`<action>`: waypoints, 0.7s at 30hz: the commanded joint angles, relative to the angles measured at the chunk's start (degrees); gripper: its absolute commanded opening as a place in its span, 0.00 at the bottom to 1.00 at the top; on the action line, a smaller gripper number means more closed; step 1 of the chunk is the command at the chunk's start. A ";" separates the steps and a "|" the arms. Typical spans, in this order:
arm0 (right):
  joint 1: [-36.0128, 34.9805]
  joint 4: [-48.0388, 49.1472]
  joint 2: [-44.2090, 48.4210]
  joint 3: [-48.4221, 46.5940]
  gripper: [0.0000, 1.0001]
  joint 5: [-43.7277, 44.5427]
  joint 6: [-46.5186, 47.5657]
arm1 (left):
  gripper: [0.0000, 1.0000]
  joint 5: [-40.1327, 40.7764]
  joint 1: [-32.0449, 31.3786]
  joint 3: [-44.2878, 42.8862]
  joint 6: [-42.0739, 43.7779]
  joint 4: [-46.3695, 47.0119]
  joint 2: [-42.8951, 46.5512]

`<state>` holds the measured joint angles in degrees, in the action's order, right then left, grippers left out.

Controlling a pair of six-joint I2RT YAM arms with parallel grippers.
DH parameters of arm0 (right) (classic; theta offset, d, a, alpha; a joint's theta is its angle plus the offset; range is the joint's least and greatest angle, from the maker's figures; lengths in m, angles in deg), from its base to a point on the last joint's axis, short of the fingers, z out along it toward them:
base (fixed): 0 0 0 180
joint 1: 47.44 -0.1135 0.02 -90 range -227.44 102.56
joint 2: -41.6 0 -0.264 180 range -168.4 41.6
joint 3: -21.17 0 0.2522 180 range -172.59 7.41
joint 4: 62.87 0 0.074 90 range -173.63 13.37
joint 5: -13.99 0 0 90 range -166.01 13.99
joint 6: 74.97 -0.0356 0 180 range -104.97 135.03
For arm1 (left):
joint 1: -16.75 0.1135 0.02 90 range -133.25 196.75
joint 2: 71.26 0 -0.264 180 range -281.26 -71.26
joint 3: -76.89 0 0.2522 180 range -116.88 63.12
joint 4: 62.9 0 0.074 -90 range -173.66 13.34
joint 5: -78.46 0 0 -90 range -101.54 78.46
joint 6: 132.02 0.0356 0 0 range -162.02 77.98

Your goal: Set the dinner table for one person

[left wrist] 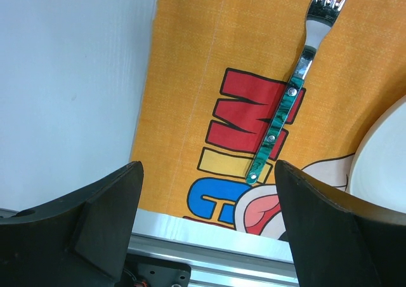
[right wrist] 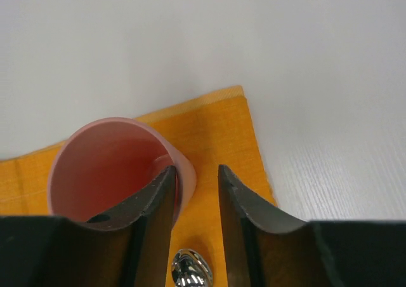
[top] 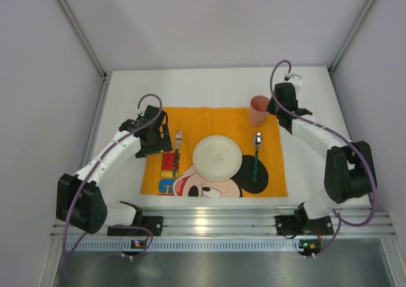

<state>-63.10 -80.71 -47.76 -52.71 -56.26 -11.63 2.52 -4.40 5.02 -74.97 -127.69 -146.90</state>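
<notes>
Dinner table [top: 124, 103] spreads white and bare under both arms, with the orange Mickey Mouse mat [top: 209, 119] laid across its middle. Left arm first: elbow swung out wide to the left, forearm angling up and in, wrist tipped down over the mat's left border. The left gripper [left wrist: 208, 173] hangs there with its jaws spread wide and nothing between them. In its wrist view, bare tabletop shows on the left, orange cloth on the right, and the fork [left wrist: 279, 122] lies flat on the mat ahead of the fingers. The plate [top: 217, 158] sits mid-mat just right of the fork, and the spoon [top: 256, 155] lies on its other side.

Over to the right arm: elbow bent out to the right, forearm sweeping up and inward to the mat's far right corner. The right gripper [right wrist: 196, 173] straddles the rim of the upright pink cup [right wrist: 108, 166], one finger inside and one outside. The jaws are narrowly parted; a sliver of orange shows between the cup wall and the outer finger, so no squeeze. White tabletop begins just past that corner.
</notes>
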 commanded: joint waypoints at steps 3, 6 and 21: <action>-1.13 1.18 3.75 -2.81 0.47 -2.25 2.74 | 0.90 1.32 0.14 -3.15 -0.27 1.63 -1.26; -1.21 0.04 4.46 -5.18 0.64 -2.61 3.97 | 0.90 1.49 0.05 -3.85 -0.27 1.89 -2.23; -1.30 -14.65 22.99 -17.15 1.00 -7.35 11.10 | 0.90 7.90 0.58 -10.45 6.66 10.85 -5.31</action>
<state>-63.56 -92.97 -31.13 -69.54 -60.31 -2.21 8.32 -4.27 -2.81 -70.59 -122.66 -151.62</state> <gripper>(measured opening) 0.985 0.902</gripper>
